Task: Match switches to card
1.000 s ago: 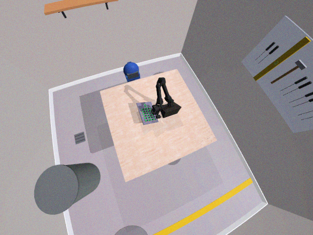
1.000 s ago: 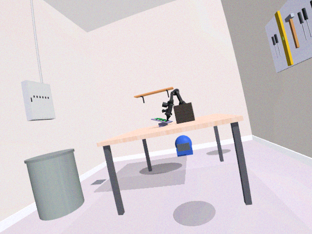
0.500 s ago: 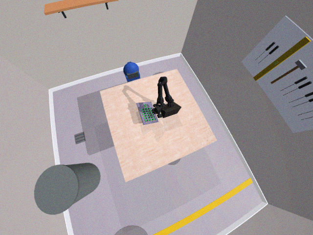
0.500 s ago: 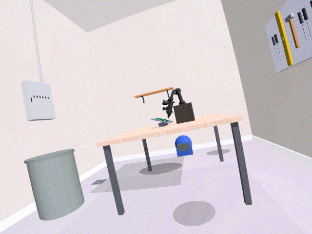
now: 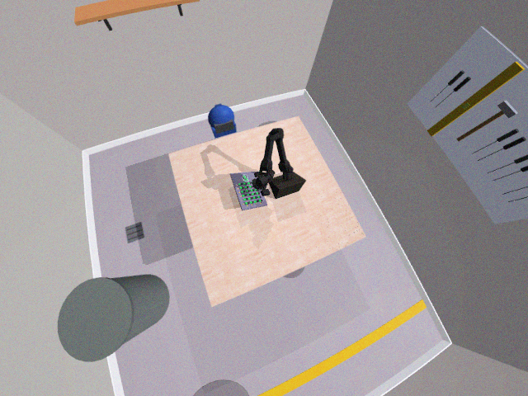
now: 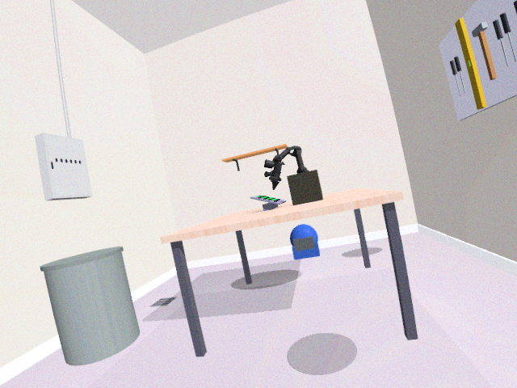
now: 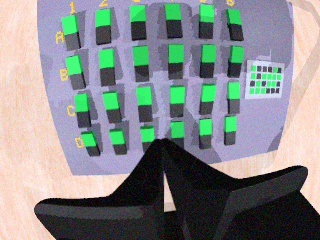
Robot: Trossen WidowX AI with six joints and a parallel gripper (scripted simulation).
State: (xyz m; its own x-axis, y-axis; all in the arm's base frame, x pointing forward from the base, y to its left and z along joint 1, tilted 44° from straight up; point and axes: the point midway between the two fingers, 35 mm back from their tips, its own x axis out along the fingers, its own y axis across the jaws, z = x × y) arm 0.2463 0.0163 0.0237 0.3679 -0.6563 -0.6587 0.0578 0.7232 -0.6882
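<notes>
The lavender switch panel (image 5: 235, 176) (image 6: 279, 201) (image 7: 270, 130) holds four rows, A to D, of green and dark grey switches. Which half is raised on each is hard to tell. The small card (image 5: 245, 176) (image 7: 248, 80) lies on the panel's right side; its far row reads green, three dark, green, dark, and its near row shows green on the left, dark on the right. My gripper (image 6: 274, 187) (image 7: 160, 145) is shut and empty, its tips above the panel's near side. In the wrist view they cover the near halves of the third and fourth row D switches.
The panel stands tilted on a small base on the wooden table (image 5: 221, 264) (image 6: 225, 229). The arm's dark box-shaped base (image 5: 287, 185) (image 6: 304, 187) is beside it. A grey bin (image 5: 96, 319) (image 6: 91, 309) and a blue helmet-like object (image 5: 221, 117) (image 6: 304, 240) are off the table.
</notes>
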